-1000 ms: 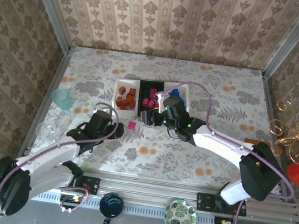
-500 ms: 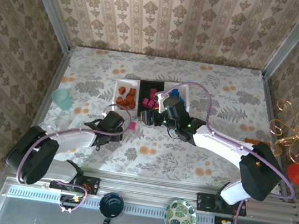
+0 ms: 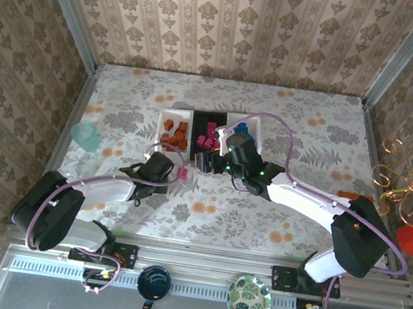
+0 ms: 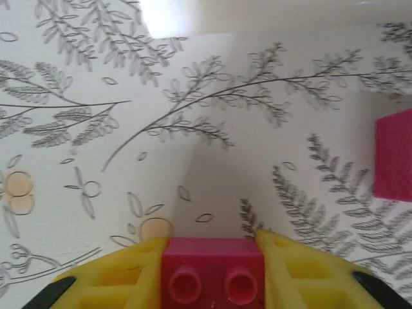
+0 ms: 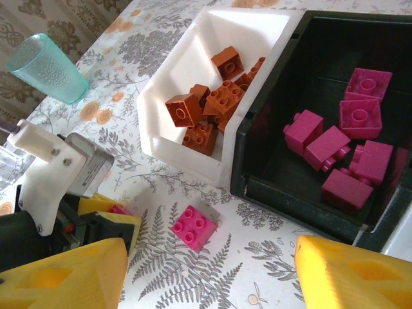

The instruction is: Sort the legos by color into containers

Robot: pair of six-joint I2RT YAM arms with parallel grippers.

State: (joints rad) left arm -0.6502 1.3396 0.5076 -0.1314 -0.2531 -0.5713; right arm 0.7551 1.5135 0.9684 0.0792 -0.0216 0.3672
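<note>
Left gripper [image 4: 212,251] clamped on a small magenta plastic lego brick [image 4: 212,275] held between its yellow fingers [image 4: 302,277]; right gripper [image 5: 211,252] spread wide, holding nothing, with a second loose magenta brick [image 5: 194,225] lying just ahead between its fingers and the black rectangular plastic tray [image 5: 283,199] of sorted magenta bricks [image 5: 328,148] beyond them.

Bright, even light fills the top view, leaving faint soft shadows on the surface [image 3: 205,216]. In the left wrist view, blown-out glare sits at the top edge left of centre, and a soft shadow lies ahead of the left end effector [image 4: 212,273]. The right end effector [image 5: 209,277] shows yellow fingers [image 5: 61,273] blurred in the bottom corners.
</note>
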